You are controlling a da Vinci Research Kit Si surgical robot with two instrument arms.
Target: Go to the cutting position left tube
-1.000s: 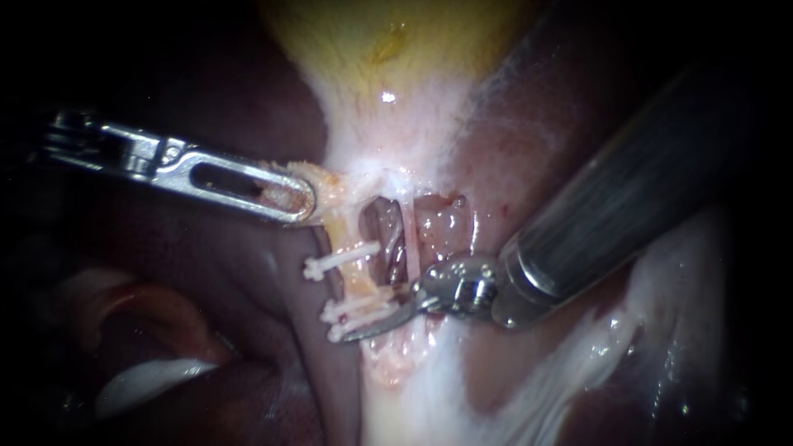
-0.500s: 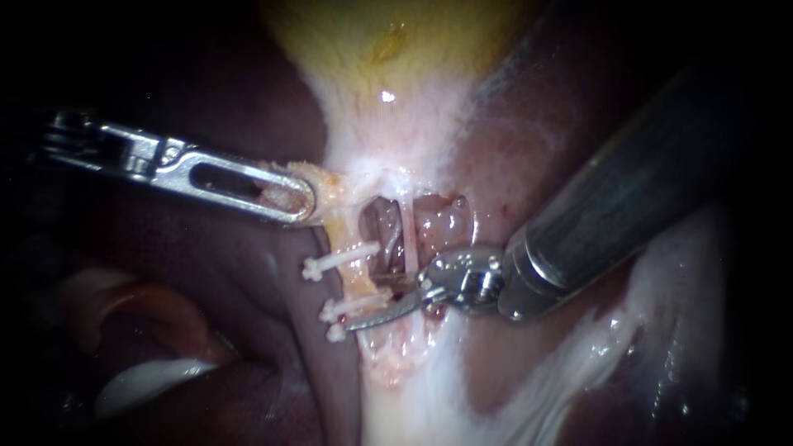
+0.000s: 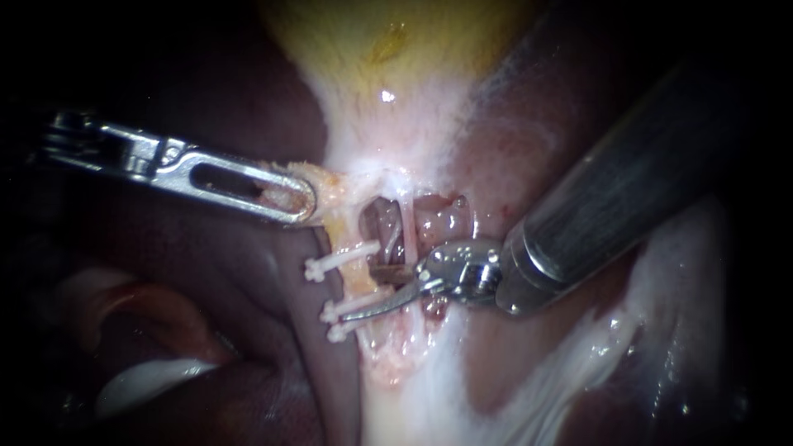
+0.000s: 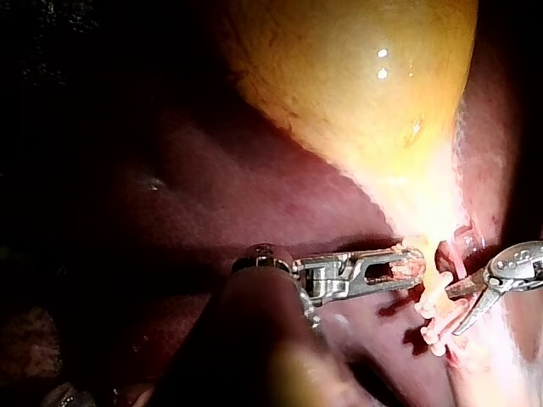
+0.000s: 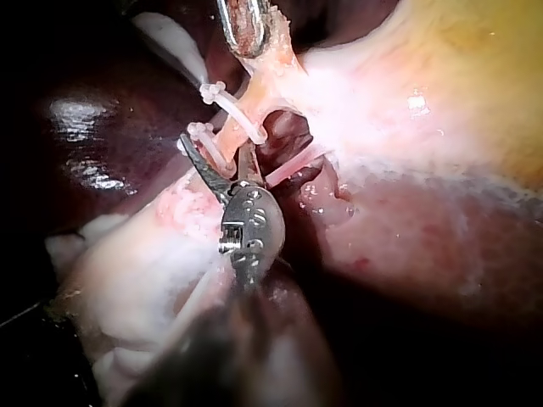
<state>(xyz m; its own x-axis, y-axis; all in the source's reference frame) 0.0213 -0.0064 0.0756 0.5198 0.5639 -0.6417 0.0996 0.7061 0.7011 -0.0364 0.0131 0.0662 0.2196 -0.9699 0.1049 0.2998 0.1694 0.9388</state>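
Two instruments in view. Vs 1 s ago: right instrument (image 3: 357, 294) has edged toward the far side along the left tube (image 3: 357, 279). Its lower blade, then lying over the nearest clip, now sits betw the middle and near ones of three white clips (image 3: 337, 260). Its hand is spread, w/ the tube betw the blades; can't tell whether both blades touch it. Left instrument (image 3: 301, 200) unchanged: hand pinching a tissue tag (image 3: 326, 186) at the tube's far end, on the near side of the gallbladder (image 3: 388, 41) neck.

Tube: pale orange, thin, ragged, running far to near. Clips: slim bars w/ knobbed left ends. Blades thin, curved, bright metal; left hand is a slotted steel paddle. Gallbladder yellow, glossy. Liver (image 3: 206, 272) dark maroon, wet, smooth.
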